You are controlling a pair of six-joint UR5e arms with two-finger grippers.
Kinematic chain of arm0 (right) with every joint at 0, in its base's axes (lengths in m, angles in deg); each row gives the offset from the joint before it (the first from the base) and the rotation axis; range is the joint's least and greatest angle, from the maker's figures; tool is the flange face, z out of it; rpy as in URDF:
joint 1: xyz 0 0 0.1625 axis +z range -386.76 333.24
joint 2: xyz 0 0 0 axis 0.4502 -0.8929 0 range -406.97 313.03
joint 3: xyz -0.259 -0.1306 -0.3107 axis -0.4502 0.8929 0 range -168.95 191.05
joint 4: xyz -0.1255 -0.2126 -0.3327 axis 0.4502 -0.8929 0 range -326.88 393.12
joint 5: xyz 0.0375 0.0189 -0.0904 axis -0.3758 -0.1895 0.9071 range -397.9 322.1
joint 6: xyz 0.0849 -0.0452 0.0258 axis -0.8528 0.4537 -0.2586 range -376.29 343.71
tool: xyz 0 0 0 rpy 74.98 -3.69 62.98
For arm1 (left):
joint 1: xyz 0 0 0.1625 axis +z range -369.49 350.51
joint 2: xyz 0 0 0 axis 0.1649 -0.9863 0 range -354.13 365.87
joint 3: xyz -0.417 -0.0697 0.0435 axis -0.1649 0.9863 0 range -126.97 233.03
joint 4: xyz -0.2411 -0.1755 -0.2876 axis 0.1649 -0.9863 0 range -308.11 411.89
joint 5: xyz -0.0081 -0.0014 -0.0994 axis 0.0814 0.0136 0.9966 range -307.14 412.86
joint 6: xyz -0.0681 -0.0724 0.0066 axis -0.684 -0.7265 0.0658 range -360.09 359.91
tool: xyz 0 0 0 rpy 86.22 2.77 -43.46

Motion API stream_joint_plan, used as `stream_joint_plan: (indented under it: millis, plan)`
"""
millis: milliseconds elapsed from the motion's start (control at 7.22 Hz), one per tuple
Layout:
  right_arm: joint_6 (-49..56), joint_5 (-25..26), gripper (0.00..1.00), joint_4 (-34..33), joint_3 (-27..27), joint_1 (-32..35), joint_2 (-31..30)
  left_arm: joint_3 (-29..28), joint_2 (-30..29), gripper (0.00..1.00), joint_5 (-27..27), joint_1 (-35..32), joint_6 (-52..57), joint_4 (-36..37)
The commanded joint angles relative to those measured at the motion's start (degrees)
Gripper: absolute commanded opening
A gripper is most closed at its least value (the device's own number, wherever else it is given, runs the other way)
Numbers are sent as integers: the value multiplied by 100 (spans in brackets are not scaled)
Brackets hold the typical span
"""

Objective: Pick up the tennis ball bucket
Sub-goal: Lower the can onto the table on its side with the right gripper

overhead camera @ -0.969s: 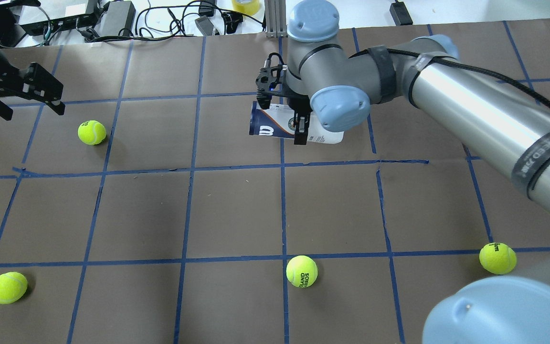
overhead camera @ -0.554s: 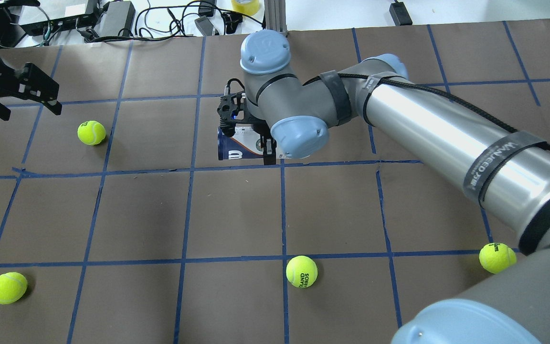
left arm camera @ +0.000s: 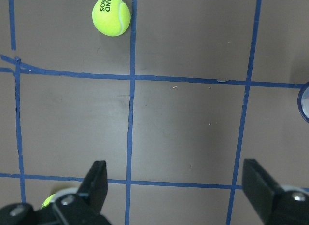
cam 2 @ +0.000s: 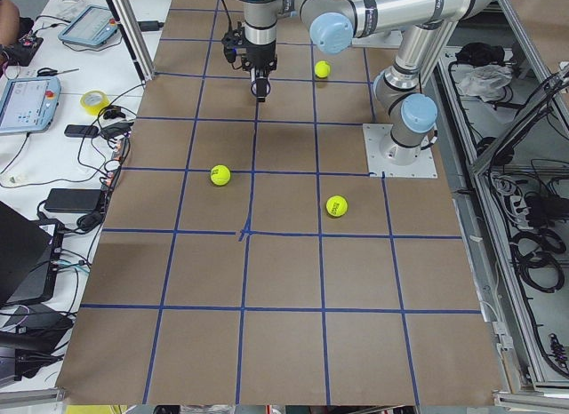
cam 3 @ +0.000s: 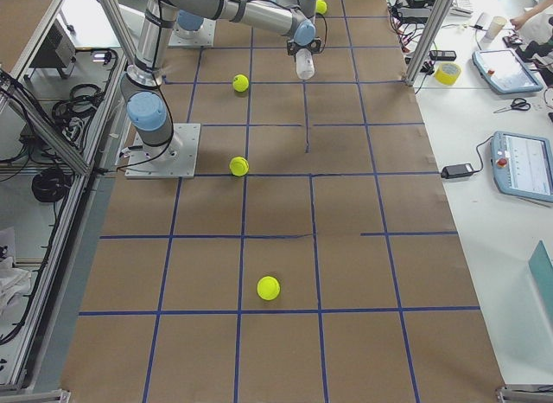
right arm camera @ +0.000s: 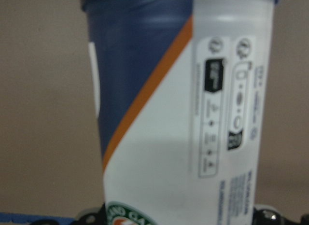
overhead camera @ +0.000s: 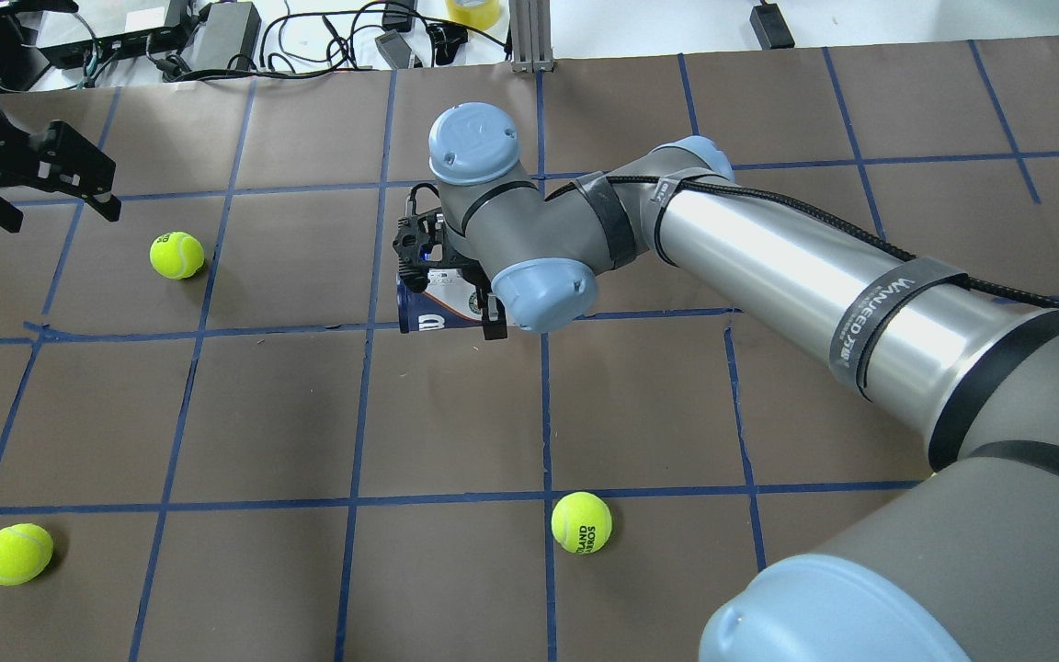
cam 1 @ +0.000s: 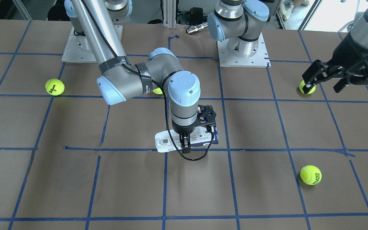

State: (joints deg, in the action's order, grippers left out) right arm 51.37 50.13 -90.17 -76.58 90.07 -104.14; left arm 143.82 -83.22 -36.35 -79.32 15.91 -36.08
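Note:
The tennis ball bucket (overhead camera: 427, 313) is a slim can with a white label, a barcode and a navy band. It lies level in my right gripper (overhead camera: 467, 302), which is shut across its middle and holds it off the brown table. The front view shows the can (cam 1: 166, 142) under the right gripper (cam 1: 185, 140). It fills the right wrist view (right arm camera: 193, 114). My left gripper (overhead camera: 61, 210) is open and empty at the far left, also seen in the front view (cam 1: 323, 85) and its wrist view (left arm camera: 178, 186).
Loose tennis balls lie on the taped table: one (overhead camera: 176, 255) near the left gripper, one (overhead camera: 15, 553) front left, one (overhead camera: 581, 522) front centre. Cables and boxes (overhead camera: 171, 37) line the far edge. The right arm's forearm (overhead camera: 814, 276) spans the right half.
The right arm has carried the can left and toward the robot's side across one grid square. The left gripper has shifted only slightly.

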Motion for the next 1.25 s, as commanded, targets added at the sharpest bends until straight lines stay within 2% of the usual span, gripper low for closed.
stream_joint_plan:
  millis: [0, 277, 415, 554, 692, 969, 1108]
  plan:
    - [-42, 12, 72, -19, 9, 16, 48, 9, -3, 100, 0, -5, -26, 8]
    - [-42, 91, 77, -36, 18, 34, 171, 18, -12, 100, -9, -14, -79, 8]
    - [-51, 82, 88, -36, 27, 34, 215, 0, -21, 100, 0, -14, -88, 8]
    - [-42, 91, 91, -28, 61, 34, 206, 0, -64, 100, -9, -48, -175, 52]
    - [-51, 108, 100, -36, 70, 25, 258, 0, -65, 100, -9, -49, -185, 96]
    - [-86, 100, 100, -19, 97, 16, 277, 79, -126, 100, 113, -66, -185, 175]
    - [-278, 74, 100, 16, 132, -36, 198, 88, -126, 100, 419, -66, -202, 175]
